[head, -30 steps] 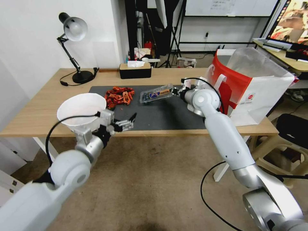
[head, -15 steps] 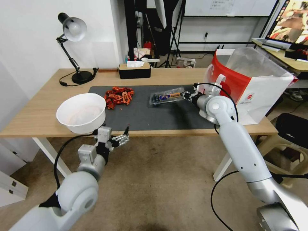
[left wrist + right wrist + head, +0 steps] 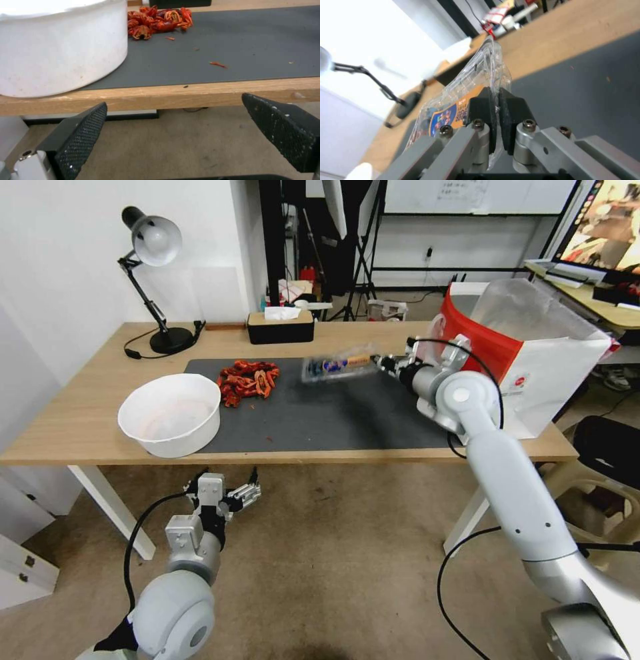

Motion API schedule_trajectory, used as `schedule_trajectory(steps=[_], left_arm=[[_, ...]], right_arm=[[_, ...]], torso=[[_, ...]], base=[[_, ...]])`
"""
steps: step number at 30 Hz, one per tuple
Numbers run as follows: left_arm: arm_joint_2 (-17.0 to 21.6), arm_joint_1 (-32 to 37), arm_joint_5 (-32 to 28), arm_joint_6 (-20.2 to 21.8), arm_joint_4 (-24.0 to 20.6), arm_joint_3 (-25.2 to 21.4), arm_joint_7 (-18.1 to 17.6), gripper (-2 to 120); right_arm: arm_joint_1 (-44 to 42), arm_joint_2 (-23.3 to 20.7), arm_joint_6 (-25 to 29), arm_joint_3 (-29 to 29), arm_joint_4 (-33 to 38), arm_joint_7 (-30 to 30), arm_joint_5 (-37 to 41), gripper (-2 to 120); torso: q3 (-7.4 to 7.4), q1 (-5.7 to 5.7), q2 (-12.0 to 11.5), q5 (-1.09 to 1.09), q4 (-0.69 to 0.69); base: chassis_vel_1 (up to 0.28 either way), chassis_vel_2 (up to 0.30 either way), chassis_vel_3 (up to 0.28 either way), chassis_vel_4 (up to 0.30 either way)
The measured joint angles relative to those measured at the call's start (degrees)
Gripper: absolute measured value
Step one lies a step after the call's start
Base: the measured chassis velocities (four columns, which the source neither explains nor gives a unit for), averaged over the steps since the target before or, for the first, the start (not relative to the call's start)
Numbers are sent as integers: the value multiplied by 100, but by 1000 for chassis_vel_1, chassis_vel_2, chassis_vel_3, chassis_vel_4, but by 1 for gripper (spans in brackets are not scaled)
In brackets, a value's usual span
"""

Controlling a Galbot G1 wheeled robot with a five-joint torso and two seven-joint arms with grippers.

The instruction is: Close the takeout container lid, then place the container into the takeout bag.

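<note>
Right gripper (image 3: pixel 385 362) fingers clamped on takeout container (image 3: pixel 337 365) edge, held above the mat (image 3: pixel 347 413) beside takeout bag (image 3: pixel 533 353). Left gripper (image 3: pixel 235 492) fingers spread apart, empty, below the mat's near edge.

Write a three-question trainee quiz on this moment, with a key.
1. True or false: the right claw is shut on the small clear plastic clamshell container.
2. Where is the left claw? A) inside the big white round bowl B) below the wooden table's front edge, open C) on the red crayfish pile
3. Fill in: the container is held above the dark grey ___, short of the large white-and-red takeout bag.

Key: 1 true; 2 B; 3 mat.
</note>
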Motion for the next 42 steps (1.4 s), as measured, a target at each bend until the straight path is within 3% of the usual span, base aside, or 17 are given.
schedule_trajectory(steps=[12, 23, 31, 42], left_arm=[[-165, 296, 165, -188, 44, -101, 110, 100], [-211, 216, 185, -245, 113, -59, 196, 100], [-190, 121, 174, -232, 115, 79, 247, 100], [-264, 188, 270, -208, 93, 225, 304, 100]], right_arm=[[879, -415, 233, 299, 414, 559, 817, 2], [953, -1457, 407, 1427, 510, 1093, 1954, 2], [293, -2468, 467, 2282, 533, 1264, 2454, 2], [-946, -2768, 424, 3295, 671, 1235, 2593, 2]], torso=[[0, 0, 0, -1, 1], [0, 1, 0, 2, 0], [-1, 1, 1, 0, 0], [-1, 0, 1, 0, 0]], base=[[0, 0, 0, 0], [0, 0, 0, 0], [0, 0, 0, 0], [0, 0, 0, 0]])
